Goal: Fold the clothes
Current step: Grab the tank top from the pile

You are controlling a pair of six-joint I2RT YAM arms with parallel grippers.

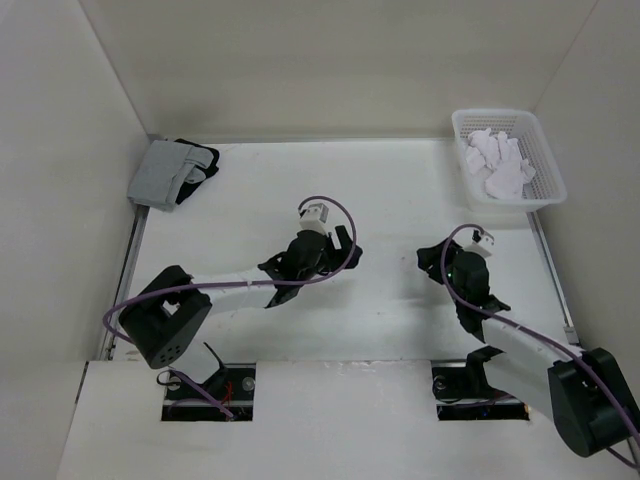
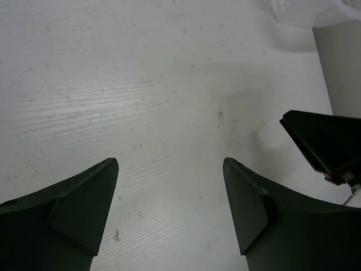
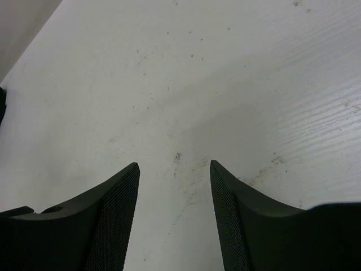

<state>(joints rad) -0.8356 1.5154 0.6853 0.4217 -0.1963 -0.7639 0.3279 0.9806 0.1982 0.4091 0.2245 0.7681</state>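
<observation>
White, scuffed desk (image 1: 400,190) boxed in by pale walls. Only the top view shows the clothes (image 1: 500,165), heaped in a mesh basket (image 1: 553,165) at upper right, and a grey-and-black bundle (image 1: 170,172) at upper left. The wrist views show the left jaws and right jaws spread, nothing between them.

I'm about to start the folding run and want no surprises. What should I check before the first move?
1. Left gripper empty, jaws apart: ok.
2. Right gripper empty, jaws apart: ok.
3. White garment spread flat on the table: not ok, it lies crumpled in the basket.
4. Bare surface under both grippers: ok, both wrist views show only table between the jaws.
5. Grey-and-black bundle away from both arms: ok, it sits in the far left corner.
6. Basket holds one garment only: cannot tell.
</observation>
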